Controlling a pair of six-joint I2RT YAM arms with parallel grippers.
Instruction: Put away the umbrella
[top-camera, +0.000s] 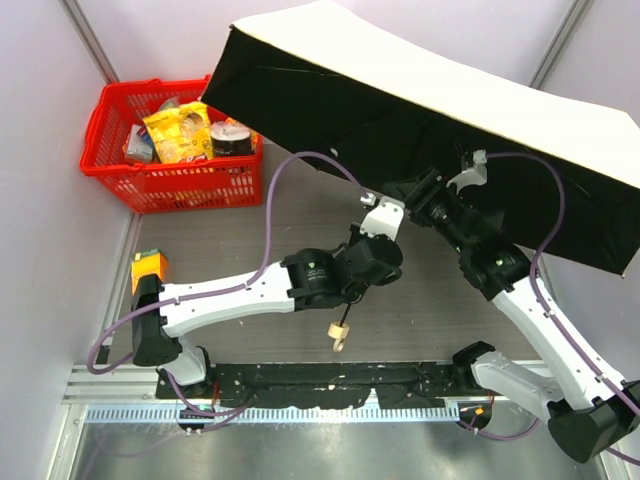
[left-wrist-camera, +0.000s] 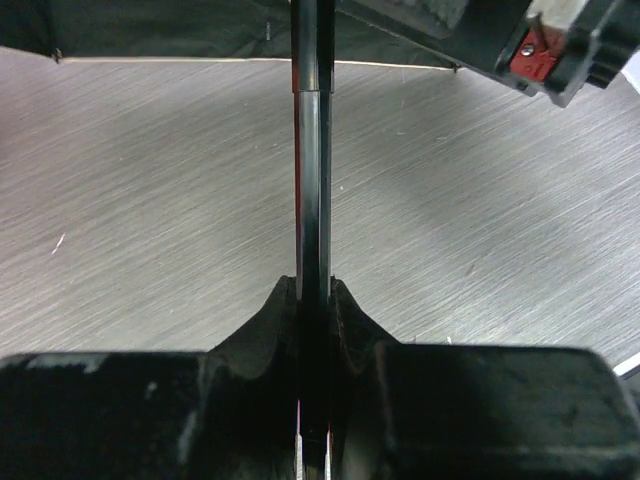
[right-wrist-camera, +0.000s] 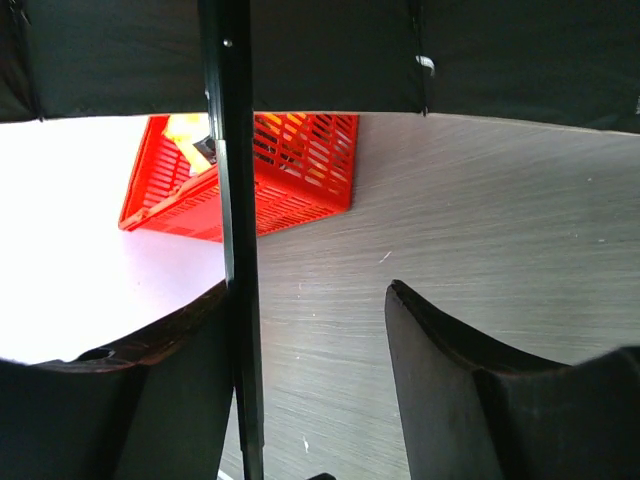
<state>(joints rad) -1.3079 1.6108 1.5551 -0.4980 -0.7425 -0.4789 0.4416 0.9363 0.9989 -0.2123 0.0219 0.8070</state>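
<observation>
Well, a red basket (top-camera: 190, 186) with snack packs (top-camera: 180, 133) in it sat in the upper left of the top view, off to the side. Near the middle, the left gripper (left-wrist-camera: 315, 292) was pinching the thin black shaft (left-wrist-camera: 313, 180) of the umbrella (top-camera: 420, 110) tight, most likely to hold it steady above the table (top-camera: 250, 230). The small cream handle (top-camera: 338, 337) hung down below that gripper. The umbrella was wide open, and its big top filled the upper right of the frame. Under it, the right gripper (right-wrist-camera: 310, 300) had its fingers spread, with the shaft just beside one finger. It looked ready to help fold the umbrella shut.
</observation>
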